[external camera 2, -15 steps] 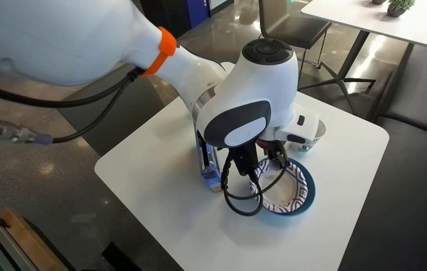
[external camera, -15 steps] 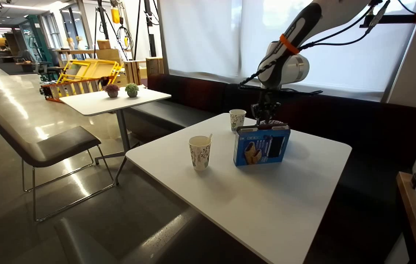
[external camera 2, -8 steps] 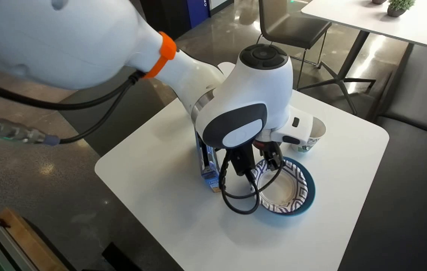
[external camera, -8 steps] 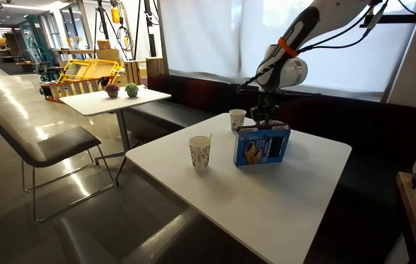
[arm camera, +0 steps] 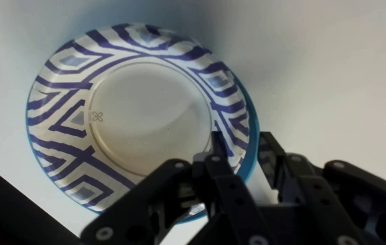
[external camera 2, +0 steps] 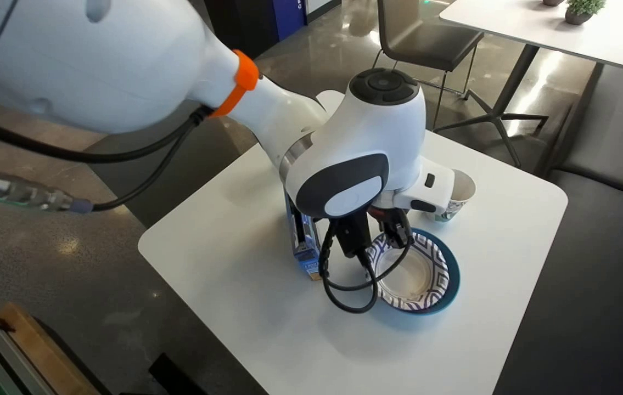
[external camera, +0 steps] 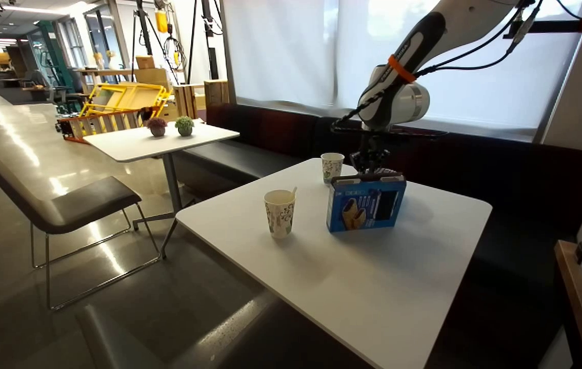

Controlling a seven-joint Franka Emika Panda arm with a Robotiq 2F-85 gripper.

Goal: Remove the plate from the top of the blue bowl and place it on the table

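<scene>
Purple-patterned, the paper plate should prove light and bendy; pinch its rim only, clear of the blue bowl. Your gripper stands partly parted, holding nothing.

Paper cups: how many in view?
2: the near cup left of the blue box in an exterior view, the far cup near the blue bowl. Others may be hidden.

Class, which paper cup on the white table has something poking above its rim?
In an exterior view, the cup nearer the camera, left of the blue box, with a stick poking out; the farther cup shows none.
</scene>
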